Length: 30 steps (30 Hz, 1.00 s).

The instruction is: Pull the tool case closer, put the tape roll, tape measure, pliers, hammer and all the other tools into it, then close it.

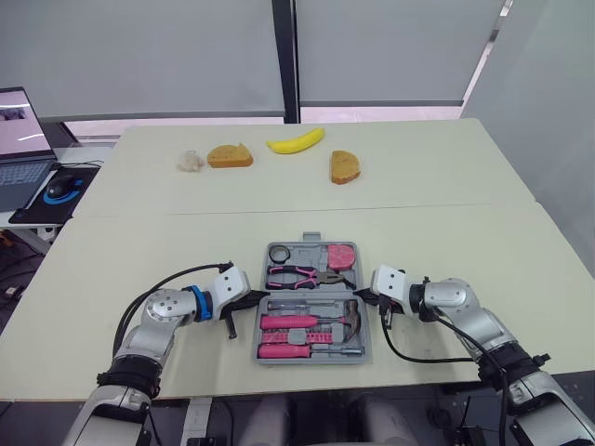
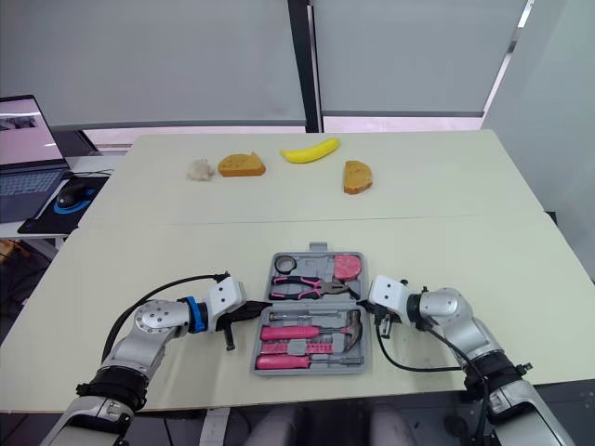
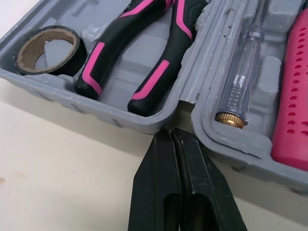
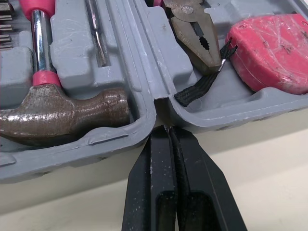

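Observation:
The grey tool case (image 1: 312,345) lies open near the table's front edge. Its far half holds the black tape roll (image 1: 279,253), the pink-and-black pliers (image 1: 302,275) and the pink tape measure (image 1: 341,255). The near half holds the hammer (image 4: 62,113), a clear screwdriver (image 3: 243,82) and pink-handled tools (image 1: 288,322). My left gripper (image 1: 255,299) is shut, its tips at the hinge gap on the case's left side. My right gripper (image 1: 363,295) is shut too, tips at the hinge gap on the right side.
At the table's far side lie a banana (image 1: 296,141), two pieces of bread (image 1: 230,155) (image 1: 344,166) and a small pale lump (image 1: 190,162). A laptop (image 1: 20,149) and a mouse (image 1: 59,187) sit on a desk at the left.

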Each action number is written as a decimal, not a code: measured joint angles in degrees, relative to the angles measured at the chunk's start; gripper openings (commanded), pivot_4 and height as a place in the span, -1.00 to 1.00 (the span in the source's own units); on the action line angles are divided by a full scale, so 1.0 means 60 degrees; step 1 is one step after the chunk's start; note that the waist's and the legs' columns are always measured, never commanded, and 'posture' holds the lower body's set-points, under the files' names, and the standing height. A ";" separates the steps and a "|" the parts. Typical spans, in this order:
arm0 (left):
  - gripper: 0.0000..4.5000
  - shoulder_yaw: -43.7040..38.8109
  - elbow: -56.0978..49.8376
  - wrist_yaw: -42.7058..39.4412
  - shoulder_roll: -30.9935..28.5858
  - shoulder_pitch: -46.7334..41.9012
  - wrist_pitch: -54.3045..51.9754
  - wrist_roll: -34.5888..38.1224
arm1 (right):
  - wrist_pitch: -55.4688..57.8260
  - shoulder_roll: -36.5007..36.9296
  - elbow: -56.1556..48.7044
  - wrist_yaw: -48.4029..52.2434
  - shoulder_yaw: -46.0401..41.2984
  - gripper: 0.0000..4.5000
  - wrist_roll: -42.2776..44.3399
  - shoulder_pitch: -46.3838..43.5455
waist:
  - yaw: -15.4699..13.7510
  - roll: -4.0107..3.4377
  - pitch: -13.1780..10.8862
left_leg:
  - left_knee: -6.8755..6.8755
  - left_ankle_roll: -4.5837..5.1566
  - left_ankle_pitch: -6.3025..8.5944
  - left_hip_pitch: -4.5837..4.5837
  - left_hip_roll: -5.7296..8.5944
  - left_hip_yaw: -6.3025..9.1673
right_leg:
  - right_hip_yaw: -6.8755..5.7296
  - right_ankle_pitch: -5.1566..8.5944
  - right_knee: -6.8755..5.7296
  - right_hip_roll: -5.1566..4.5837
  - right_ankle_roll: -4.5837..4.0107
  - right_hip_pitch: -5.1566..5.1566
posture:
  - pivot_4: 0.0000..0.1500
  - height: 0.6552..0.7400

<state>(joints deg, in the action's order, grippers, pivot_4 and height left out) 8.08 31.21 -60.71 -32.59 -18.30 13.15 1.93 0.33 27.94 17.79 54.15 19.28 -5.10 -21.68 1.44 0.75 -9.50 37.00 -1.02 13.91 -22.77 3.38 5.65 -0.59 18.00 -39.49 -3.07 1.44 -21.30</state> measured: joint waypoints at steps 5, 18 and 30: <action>-0.99 -0.0004 -0.0825 -0.0027 -0.0041 0.0425 -0.0592 0.0038 | 0.0016 0.0004 -0.0036 0.0103 -0.0019 -1.00 -0.0055 -0.0004 | 0.0009 -0.0001 0.0001 | 0.0001 0.0000 0.0000 -0.0002 0.0005 -0.0002 | 0.0007 0.0000 0.0001 -0.0003 0.0000 0.0000 | 1.00 1.00; -0.99 0.0156 -0.1993 -0.0351 -0.0023 0.1032 -0.1233 0.0031 | 0.0805 0.0359 -0.1352 0.0275 -0.0151 -1.00 -0.0057 0.0824 | -0.0003 -0.0001 0.0001 | -0.0001 0.0001 0.0000 -0.0003 0.0004 0.0000 | 0.0005 0.0000 0.0003 -0.0003 0.0000 0.0000 | 1.00 1.00; -0.99 0.0208 -0.2121 -0.0419 -0.0072 0.1111 -0.1195 -0.0025 | 0.1202 0.0520 -0.1939 0.0396 -0.0191 -1.00 -0.0057 0.1180 | -0.0002 -0.0001 0.0001 | -0.0001 0.0001 0.0001 -0.0001 0.0002 0.0000 | 0.0004 0.0001 0.0004 -0.0003 0.0000 0.0002 | 1.00 1.00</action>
<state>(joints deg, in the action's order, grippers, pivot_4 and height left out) 9.33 18.48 -63.22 -33.02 -11.63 5.99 1.78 7.54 31.06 6.15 56.52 18.13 -5.45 -14.60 1.43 0.75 -9.49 36.99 -1.01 13.92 -22.78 3.39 5.66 -0.56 18.00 -39.47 -3.09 1.43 -21.29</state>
